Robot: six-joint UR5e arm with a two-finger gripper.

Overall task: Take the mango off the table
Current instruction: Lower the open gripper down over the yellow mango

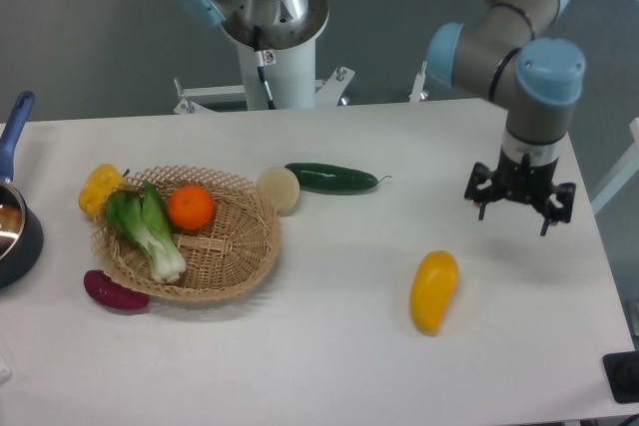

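The mango [433, 291], a smooth yellow-orange oval, lies on the white table [339, 366] right of centre, tilted slightly. My gripper [518, 204] hangs above the table up and to the right of the mango, well apart from it. Its dark fingers point down and are spread, with nothing between them.
A wicker basket [240, 256] at the left holds an orange [191, 208] and bok choy [147, 229]. A yellow pepper [100, 188] and a purple vegetable [114, 291] lie beside it. A pale round item [279, 189] and a cucumber [330, 178] sit mid-table. A blue pot [14, 231] is at the left edge.
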